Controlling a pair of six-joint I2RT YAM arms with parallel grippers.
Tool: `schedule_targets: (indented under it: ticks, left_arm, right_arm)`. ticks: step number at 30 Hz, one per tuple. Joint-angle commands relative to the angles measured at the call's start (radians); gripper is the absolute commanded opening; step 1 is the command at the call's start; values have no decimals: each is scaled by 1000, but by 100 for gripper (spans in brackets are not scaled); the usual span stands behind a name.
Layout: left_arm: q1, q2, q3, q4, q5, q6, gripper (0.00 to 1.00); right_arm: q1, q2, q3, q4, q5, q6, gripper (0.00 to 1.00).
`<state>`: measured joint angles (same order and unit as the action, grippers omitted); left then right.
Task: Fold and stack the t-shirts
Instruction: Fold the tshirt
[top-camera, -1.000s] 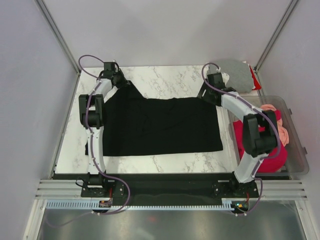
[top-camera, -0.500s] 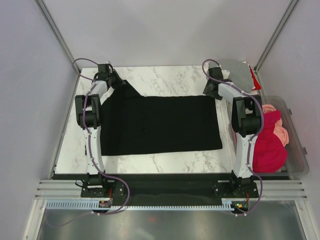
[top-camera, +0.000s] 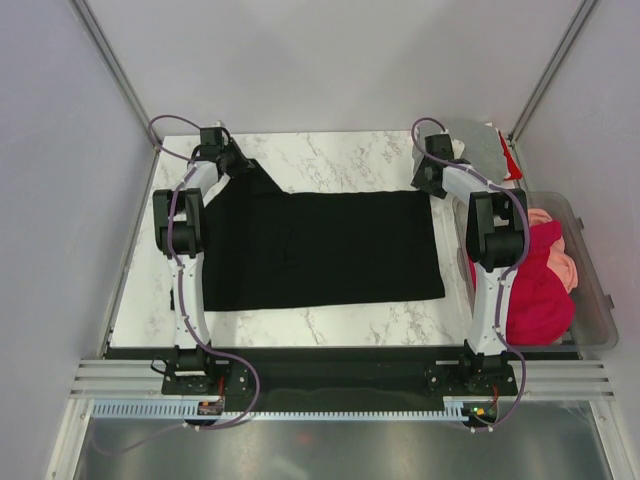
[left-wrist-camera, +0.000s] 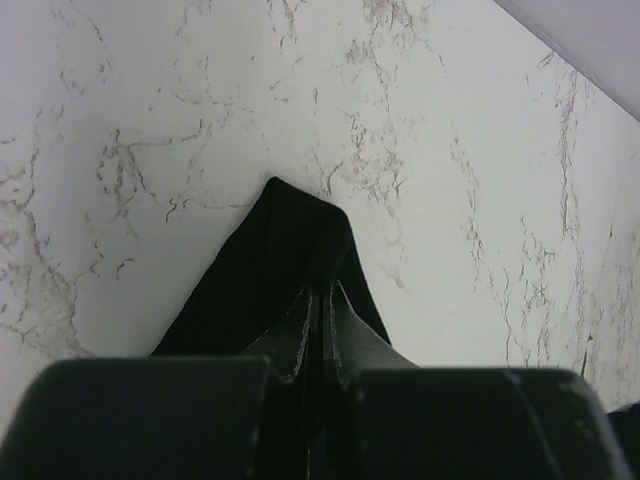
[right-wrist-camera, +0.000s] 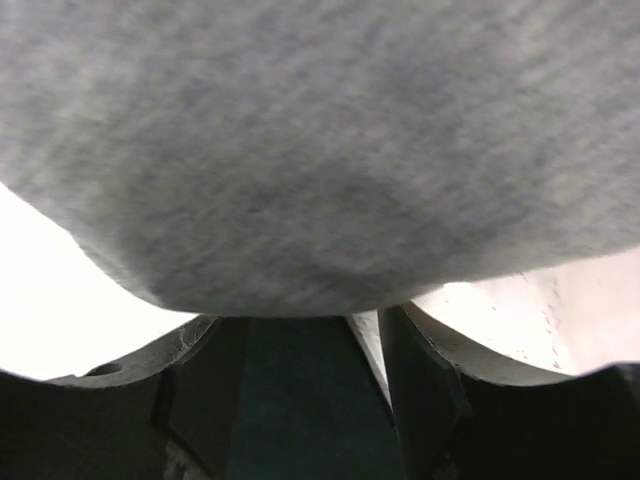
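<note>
The large black t-shirt (top-camera: 320, 245) lies spread flat on the marble table (top-camera: 340, 160). My left gripper (top-camera: 238, 162) is at its far left corner; in the left wrist view the gripper (left-wrist-camera: 322, 290) is shut on a peak of the black cloth (left-wrist-camera: 270, 260). My right gripper (top-camera: 424, 180) is at the shirt's far right corner, its jaws apart (right-wrist-camera: 300, 318), with dark cloth low between them. The grey t-shirt (top-camera: 478, 148) lies just behind it and fills the right wrist view (right-wrist-camera: 320, 150). The crimson shirt (top-camera: 535, 290) and the salmon-pink shirt (top-camera: 562, 268) lie in the tub.
A clear plastic tub (top-camera: 600, 300) stands at the right edge of the table. A small red object (top-camera: 512, 165) sits beside the grey shirt at the back right corner. White walls close in the back and both sides.
The right arm came down to the black shirt's far right corner. In the last half second the right gripper shifted slightly right, towards the grey shirt; the left one hardly moved.
</note>
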<state>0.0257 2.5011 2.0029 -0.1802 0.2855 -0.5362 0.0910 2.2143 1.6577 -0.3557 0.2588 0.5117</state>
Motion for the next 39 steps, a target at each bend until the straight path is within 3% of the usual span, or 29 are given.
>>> schedule_targets:
  ticks: [1,5,6,8,12,18,26,29,39]
  left_arm:
    - [-3,-22,-15,-4,-34,30,2]
    - [-3,-22,-16,-5,-35,28,2]
    - [-3,-21,-16,-7,-32,28,2]
    - [-4,-22,-16,-7,-35,30,2]
    - [-4,-36,-36,-4,-51,19,2]
    - [-13,-137,-81,-85,-94,-92,2]
    - [-1,-525,-294,-133,-141,-139,2]
    - [-3,-590,-352,-182,-138,-139,2]
    - [-1,-994,-777,-225,-207,-197,2]
  right_arm:
    - [3,35,-1,32,-62,14,59]
    - [4,35,-16,44,-59,16,47]
    - [1,35,-18,52,-58,16,38]
    - [3,36,-18,55,-58,19,30]
    - [3,45,-16,58,-66,19,0]
    - [3,-34,-78,61,-87,16,0]
    - [6,-226,-225,121,-156,14,0]
    - [6,-283,-279,144,-184,22,0]
    - [10,-493,-463,150,-225,34,0]
